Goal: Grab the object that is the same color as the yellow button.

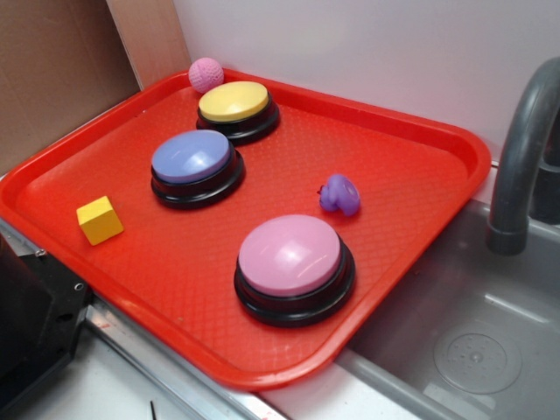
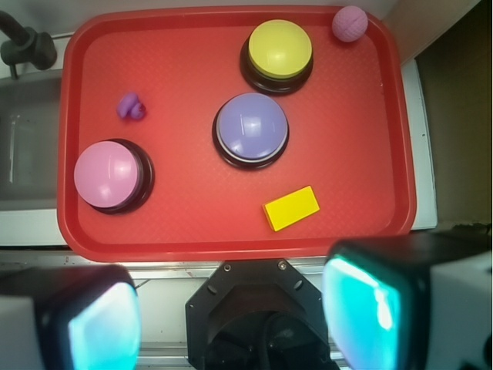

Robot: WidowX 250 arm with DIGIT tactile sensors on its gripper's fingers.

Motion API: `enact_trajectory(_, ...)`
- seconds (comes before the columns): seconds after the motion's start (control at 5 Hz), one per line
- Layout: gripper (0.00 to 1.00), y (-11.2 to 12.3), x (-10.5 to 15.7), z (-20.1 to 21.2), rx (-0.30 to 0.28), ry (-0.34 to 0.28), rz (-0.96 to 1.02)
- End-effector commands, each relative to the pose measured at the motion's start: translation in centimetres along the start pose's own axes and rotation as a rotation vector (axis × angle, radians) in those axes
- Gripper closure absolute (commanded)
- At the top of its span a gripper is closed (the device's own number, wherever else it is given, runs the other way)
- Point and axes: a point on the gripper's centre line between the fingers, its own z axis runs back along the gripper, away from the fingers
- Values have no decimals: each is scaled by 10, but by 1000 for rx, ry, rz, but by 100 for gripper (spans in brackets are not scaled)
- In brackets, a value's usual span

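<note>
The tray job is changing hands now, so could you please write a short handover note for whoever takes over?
Gripper: jaws open, empty, high above the tray's near edge.
Yellow cube: alone on the tray near that edge, clear of the blue button.
Yellow button: far side, beside the pink ball.
Done: nothing gripped yet.
Left: descend over the cube, close, lift.

Tray [image 1: 420, 166]: red w/ diamond-grid texture. Cube [image 1: 99, 220]: plain yellow. Buttons, all on black bases: yellow button [image 1: 233, 101], blue-lilac button [image 1: 191, 157], pink button [image 1: 290, 255]. Ball [image 1: 206, 75]: pink, dimpled. Toy [image 1: 339, 194]: purple.
</note>
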Motion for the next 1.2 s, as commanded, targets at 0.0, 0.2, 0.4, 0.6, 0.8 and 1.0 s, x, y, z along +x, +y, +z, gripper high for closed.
enact_trajectory(0.0,0,0,0,0,0,0,0)
enact_trajectory(0.2,0,28,0,-33,-10,80,86)
enact_trajectory(0.4,0,48,3,-51,9,115,160)
enact_trajectory(0.6,0,63,6,-68,63,70,349)
enact_trajectory(0.8,0,74,5,-92,164,72,591)
enact_trajectory(1.0,0,77,-1,-112,264,104,832)
